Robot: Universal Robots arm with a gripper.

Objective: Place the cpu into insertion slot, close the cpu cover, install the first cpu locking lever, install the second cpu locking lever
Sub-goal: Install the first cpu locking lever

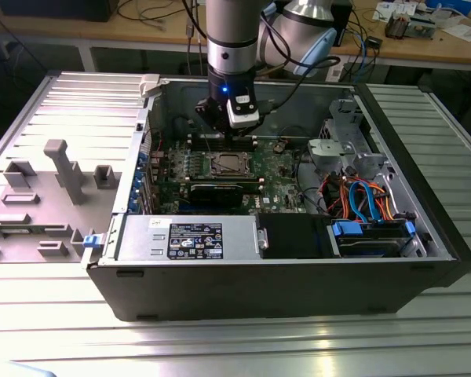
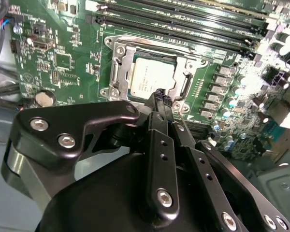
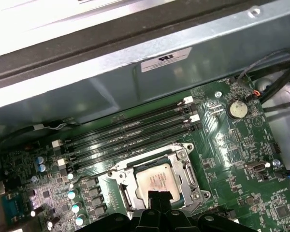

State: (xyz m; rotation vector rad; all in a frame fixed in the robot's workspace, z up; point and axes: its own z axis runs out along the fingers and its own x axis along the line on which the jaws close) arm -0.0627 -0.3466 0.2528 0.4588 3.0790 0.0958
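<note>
Peeking into an open pc case (image 1: 259, 290) on a ribbed metal table (image 1: 235, 345), w/ the arm reaching down over the green mobo (image 1: 279, 169). Seeing the cpu (image 2: 152, 77) already seated flat in the insertion slot (image 2: 117, 50), silver top up, approx mid-board, just beside the four long black ram slots (image 3: 130, 133). Seeing the cpu cover (image 2: 123, 65) lying flat around it too, w/ the chip visible thru the window. Gripper (image 2: 160, 98) hovering right at the socket edge in the second wrist view, fingertips pressed together, nothing pinched btw them afaict. Can't tell if touching the frame or just above it. Also spotting a coin cell (image 3: 237, 108) on the board well apart from the socket, a psu (image 1: 192, 238) along the case wall nearest the exterior cam, and blue/orange cables (image 1: 361, 192) toward the exterior view's right.
</note>
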